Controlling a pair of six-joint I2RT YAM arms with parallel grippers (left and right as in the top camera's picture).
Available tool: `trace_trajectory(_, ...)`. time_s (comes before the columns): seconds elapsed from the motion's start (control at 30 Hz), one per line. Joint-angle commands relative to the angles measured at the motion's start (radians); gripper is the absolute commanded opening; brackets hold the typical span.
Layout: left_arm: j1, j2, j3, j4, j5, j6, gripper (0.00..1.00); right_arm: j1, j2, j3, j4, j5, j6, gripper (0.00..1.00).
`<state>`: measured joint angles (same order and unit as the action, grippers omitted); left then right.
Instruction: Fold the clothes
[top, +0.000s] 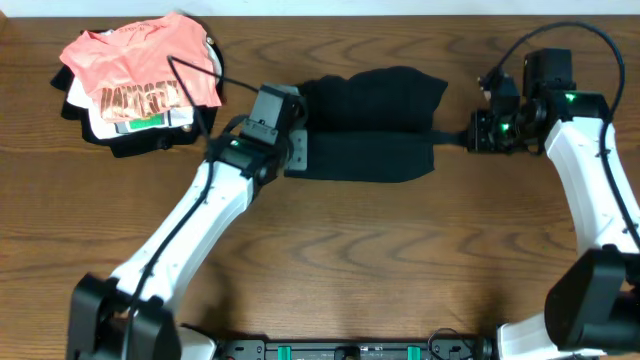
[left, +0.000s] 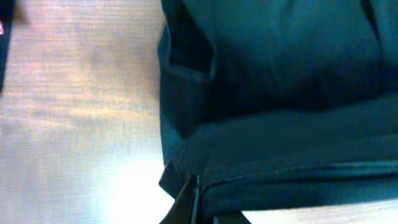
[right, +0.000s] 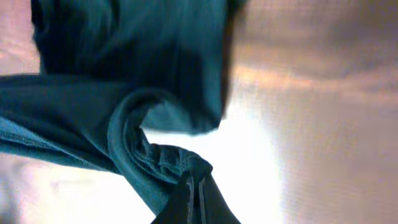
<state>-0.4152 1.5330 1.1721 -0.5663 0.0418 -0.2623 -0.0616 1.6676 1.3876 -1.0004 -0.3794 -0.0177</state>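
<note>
Pinching the left-hand edge of the black garment (top: 370, 125), the left gripper (left: 191, 194) is closed on a thin fold of cloth. The hold looks shallow, with only the very hem between the jaws, so a brisk lift or a pull away from the other arm could, I judge, slip the fabric free and drop that side. To the outer side of this gripper, well apart from it, lies a pile topped by a salmon-pink shirt (top: 140, 60) over a white garment (top: 135, 118) with a green mark; a wide outward swing could brush it. The black garment is partly lifted off the wooden table (top: 350, 280), stretched between the two grippers. At its other end the right gripper (right: 194, 186) is clamped on a twisted, rope-like bunch of fabric rather than a flat edge. Folding from such a grip would likely carry the twist into the fold and leave a lump, and uneven tension between the arms could skew the piece. The cloth itself is plain black with no print, soft and limp. It is doubled into a rough rectangular band with a crease running lengthwise from gripper to gripper. A stitched hem shows near the left jaws, the edge beyond the crease is humped and wrinkled, and the right end gathers into folds at the grip.
</note>
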Motion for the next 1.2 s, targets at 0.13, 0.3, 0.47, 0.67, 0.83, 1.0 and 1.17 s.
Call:
trace_trajectory(0.13, 0.004, -0.137, 0.006, -0.237, 0.139, -0.018, 0.06, -0.007, -0.141, 0.006, -0.229, 0.01, 0.006, 0.01)
trace_trajectory(0.3, 0.003, -0.153, 0.005, -0.418, 0.18, -0.058, 0.06, -0.007, -0.159, 0.006, -0.376, 0.035, 0.006, 0.01)
trace_trajectory(0.47, 0.003, -0.152, 0.005, -0.514, 0.191, -0.058, 0.06, -0.002, -0.158, 0.005, -0.446, 0.074, 0.005, 0.01)
trace_trajectory(0.67, 0.003, -0.152, 0.005, -0.555, 0.195, -0.058, 0.13, -0.002, -0.158, 0.005, -0.476, 0.122, 0.006, 0.01)
trace_trajectory(0.83, 0.003, -0.152, 0.005, -0.555, 0.206, -0.058, 0.17, -0.002, -0.158, 0.005, -0.477, 0.122, 0.006, 0.03)
trace_trajectory(1.0, 0.003, -0.152, 0.005, -0.558, 0.206, -0.058, 0.17, -0.002, -0.158, 0.005, -0.481, 0.122, 0.005, 0.03)
trace_trajectory(1.17, 0.003, -0.152, 0.005, -0.559, 0.206, -0.058, 0.16, -0.002, -0.158, 0.004, -0.495, 0.133, 0.002, 0.03)
